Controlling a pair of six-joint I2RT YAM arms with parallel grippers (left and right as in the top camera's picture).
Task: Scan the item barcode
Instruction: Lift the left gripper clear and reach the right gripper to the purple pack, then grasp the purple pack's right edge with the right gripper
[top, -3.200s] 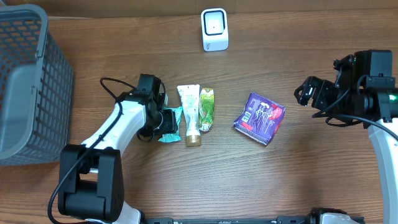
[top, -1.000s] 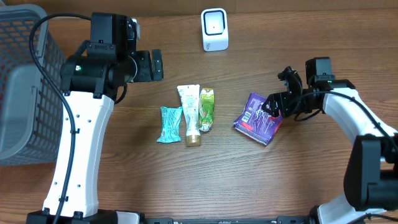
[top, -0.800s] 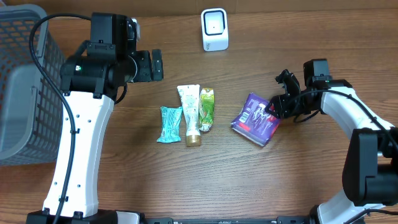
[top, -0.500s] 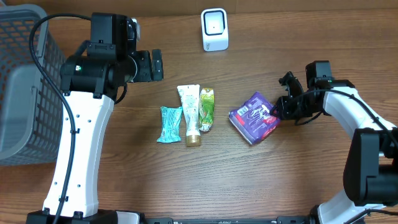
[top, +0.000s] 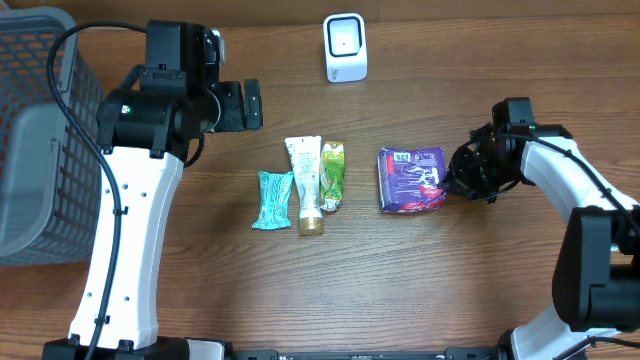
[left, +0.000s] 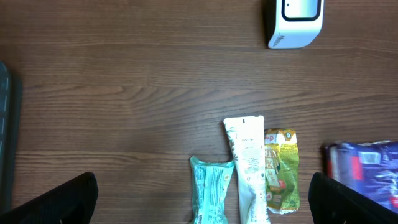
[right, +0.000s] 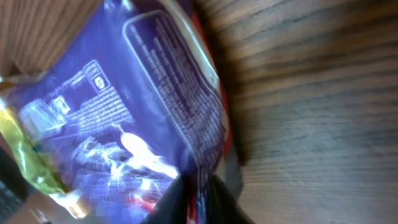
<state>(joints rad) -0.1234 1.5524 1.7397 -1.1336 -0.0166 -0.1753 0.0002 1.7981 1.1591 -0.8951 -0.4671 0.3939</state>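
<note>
Packet (top: 411, 181), purple, right edge pinched by right end effector (top: 458, 181), open tabletop (top: 480, 290) around it, left end effector (top: 252, 104) gaping, empty

We see bright, even light and soft shadows from overhead. Up close the purple packet (right: 118, 106) blurs, with white glare
</note>
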